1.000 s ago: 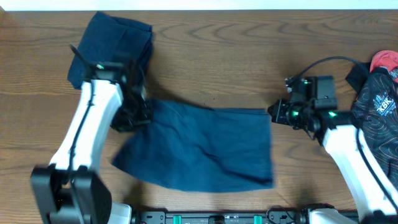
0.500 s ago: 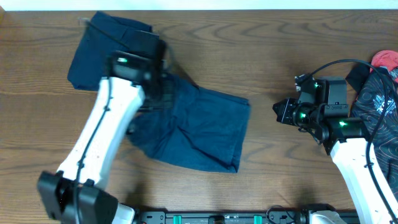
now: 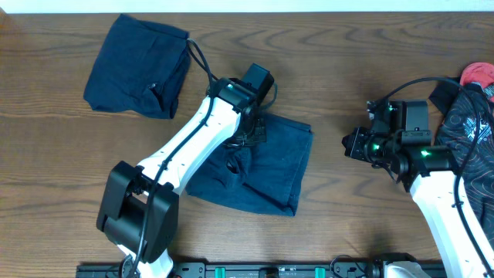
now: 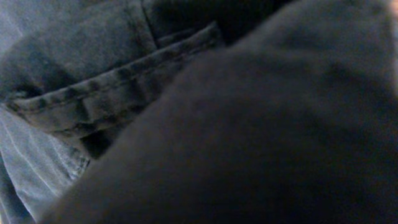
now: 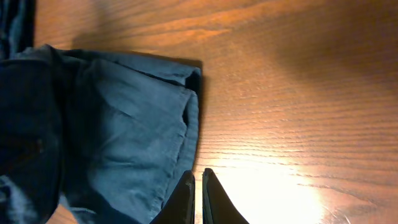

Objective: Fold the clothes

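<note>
2 navy garments on the wooden table (image 3: pixel 363 62). #1: folded bundle (image 3: pixel 137 68), upper left of frame, nothing touching it. #2: rumpled garment (image 3: pixel 270 166), centre frame, partly lifted. Left gripper (image 3: pixel 248 133) holds part of it up above its middle, clenched. The left wrist view is all denim. Right gripper (image 5: pixel 198 180) is right of centre over bare wood, just beside #2's hem, fingers closed together, gripping nothing. Far right edge: 1 black printed cloth (image 3: pixel 467 131), 1 red item (image 3: pixel 480 75).

Pale lettering on the black patterned garment (image 3: pixel 472 143) — too small to read.
</note>
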Tool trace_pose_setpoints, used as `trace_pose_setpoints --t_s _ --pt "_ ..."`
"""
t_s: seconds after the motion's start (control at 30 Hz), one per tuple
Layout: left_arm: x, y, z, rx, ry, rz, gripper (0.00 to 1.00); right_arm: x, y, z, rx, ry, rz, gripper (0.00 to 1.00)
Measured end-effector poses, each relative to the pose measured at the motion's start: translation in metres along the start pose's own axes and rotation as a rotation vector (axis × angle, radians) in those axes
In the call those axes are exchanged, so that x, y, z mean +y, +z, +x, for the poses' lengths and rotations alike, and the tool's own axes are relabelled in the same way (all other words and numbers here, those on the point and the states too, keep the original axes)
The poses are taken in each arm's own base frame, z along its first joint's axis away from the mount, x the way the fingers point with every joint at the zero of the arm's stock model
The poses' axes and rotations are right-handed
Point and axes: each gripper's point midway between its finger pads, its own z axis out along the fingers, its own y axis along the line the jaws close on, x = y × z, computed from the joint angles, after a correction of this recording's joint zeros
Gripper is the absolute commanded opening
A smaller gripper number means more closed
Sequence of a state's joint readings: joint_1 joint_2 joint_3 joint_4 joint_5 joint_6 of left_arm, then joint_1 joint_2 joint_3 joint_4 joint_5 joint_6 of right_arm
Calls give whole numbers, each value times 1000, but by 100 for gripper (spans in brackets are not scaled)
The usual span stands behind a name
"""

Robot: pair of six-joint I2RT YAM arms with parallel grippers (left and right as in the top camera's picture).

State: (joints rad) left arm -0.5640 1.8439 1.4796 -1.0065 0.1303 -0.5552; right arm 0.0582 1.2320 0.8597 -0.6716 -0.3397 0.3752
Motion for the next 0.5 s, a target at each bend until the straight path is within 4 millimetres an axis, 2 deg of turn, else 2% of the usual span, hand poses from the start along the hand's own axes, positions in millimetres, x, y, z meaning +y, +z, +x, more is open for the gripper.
trace_pose_setpoints --t_s 0.17,0.3,0.4,0.5 --pt "0 -6 7 23 0 14 6 -12 18 7 64 26 41 2" --pt "-1 -16 9 9 7 28 6 -22 47 13 136 39 49 1" --pt "-1 -26 11 -5 9 41 6 -19 73 11 165 -4 -12 1" --pt "-2 -33 11 -18 16 53 6 -7 97 8 169 -77 -106 1"
